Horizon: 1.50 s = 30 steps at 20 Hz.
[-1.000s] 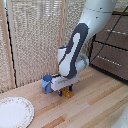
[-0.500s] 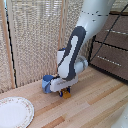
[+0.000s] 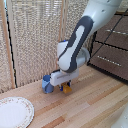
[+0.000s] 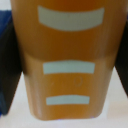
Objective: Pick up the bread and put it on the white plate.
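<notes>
The toast [image 3: 66, 89], a small orange-yellow block, is held just above the wooden worktable [image 3: 95, 107] right beside a blue cup. My clamp [image 3: 65, 86] is down over it, its white body above the block. In the wrist view the toast [image 4: 70, 60] fills the picture, with a dark finger [image 4: 9, 75] pressed against one side and the other finger [image 4: 123, 55] against the opposite side. The clamp looks shut on it, and the block is lifted off the table. The white crockery [image 3: 14, 111], a wide speckled-rim plate, lies at the exterior view's lower left, well apart from the clamp.
A blue cup [image 3: 47, 83] stands close to the toast, on its side toward the exterior view's left. A dark brown drawer cabinet [image 3: 112, 45] fills the exterior view's right. A slatted blind [image 3: 35, 40] hangs behind the table.
The arm has risen a little; the clamp has lifted the toast beside the blue cup.
</notes>
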Tool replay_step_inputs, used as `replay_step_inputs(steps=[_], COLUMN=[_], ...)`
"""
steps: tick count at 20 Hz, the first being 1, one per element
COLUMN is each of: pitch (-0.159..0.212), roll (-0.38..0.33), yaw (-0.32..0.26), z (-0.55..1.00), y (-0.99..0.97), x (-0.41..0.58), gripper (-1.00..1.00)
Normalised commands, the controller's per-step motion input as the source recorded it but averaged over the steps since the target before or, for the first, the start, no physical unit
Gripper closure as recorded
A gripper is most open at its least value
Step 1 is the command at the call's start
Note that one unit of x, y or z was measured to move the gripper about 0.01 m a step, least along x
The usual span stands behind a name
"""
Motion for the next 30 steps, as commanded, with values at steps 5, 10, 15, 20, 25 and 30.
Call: replay_step_inputs(steps=[5, 10, 15, 20, 25, 30], pitch=[0.046, 0.065, 0.085, 0.111, 0.063, 0.047], roll=[0.002, 0.097, 0.091, -0.004, -0.019, -0.011], yaw=[0.0, -0.012, -0.003, 0.0, 0.0, -0.006], z=[0.99, 0.7, 0.45, 0.16, 0.12, 0.16], y=[0.38, 0.6, 0.73, 0.94, 0.96, 0.94], x=[0.126, 0.012, 0.0, 0.026, 0.131, 0.229], gripper=[1.0, 1.0, 1.0, 1.0, 1.0, 1.0])
